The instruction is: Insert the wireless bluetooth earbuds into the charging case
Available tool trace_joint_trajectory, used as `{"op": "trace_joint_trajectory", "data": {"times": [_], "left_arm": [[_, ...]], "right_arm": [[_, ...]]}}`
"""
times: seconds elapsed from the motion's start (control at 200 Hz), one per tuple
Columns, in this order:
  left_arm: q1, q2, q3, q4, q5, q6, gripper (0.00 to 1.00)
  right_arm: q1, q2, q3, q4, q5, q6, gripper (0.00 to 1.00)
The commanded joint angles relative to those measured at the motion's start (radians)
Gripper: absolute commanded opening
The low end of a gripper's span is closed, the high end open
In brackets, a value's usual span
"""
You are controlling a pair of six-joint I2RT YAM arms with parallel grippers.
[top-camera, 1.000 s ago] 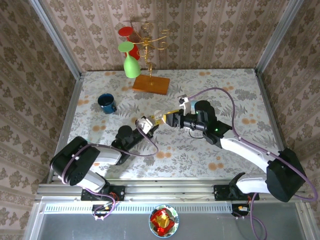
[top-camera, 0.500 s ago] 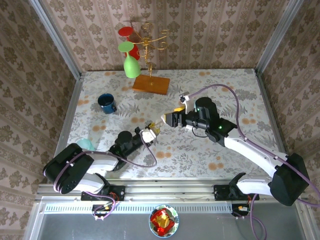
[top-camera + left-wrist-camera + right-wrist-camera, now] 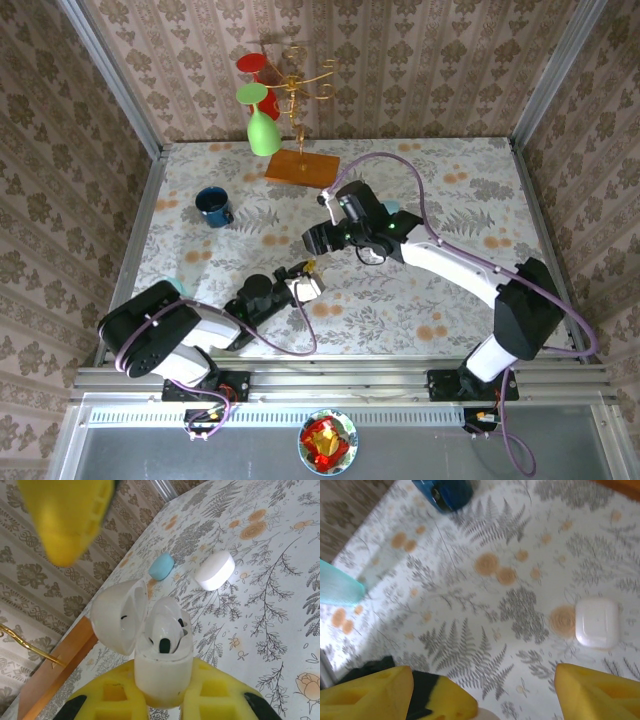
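Glossy white earbuds (image 3: 167,622) sit in open white charging case (image 3: 160,675), lid (image 3: 117,615) hinged back; left jaws pinch case, right jaws spread over table (image 3: 480,180) centre

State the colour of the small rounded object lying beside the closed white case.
The small rounded object is pale blue; the left wrist view shows it best.
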Motion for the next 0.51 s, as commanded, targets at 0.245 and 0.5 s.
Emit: {"op": "trace_joint_trajectory", "data": {"times": [0.245,0.5], "left_arm": [[-0.005,-0.091,0.002,-0.05,-0.037,-0.004,0.03],[0.005,-0.092,0.012,-0.072,-0.037,-0.042,0.04]], "right_arm": [[0.003,0.016,-0.003,-0.132,0.035,-0.016,0.76],[-0.003,-0.055,-0.069,-0.124,0.029,-0.032,0.76]]}}
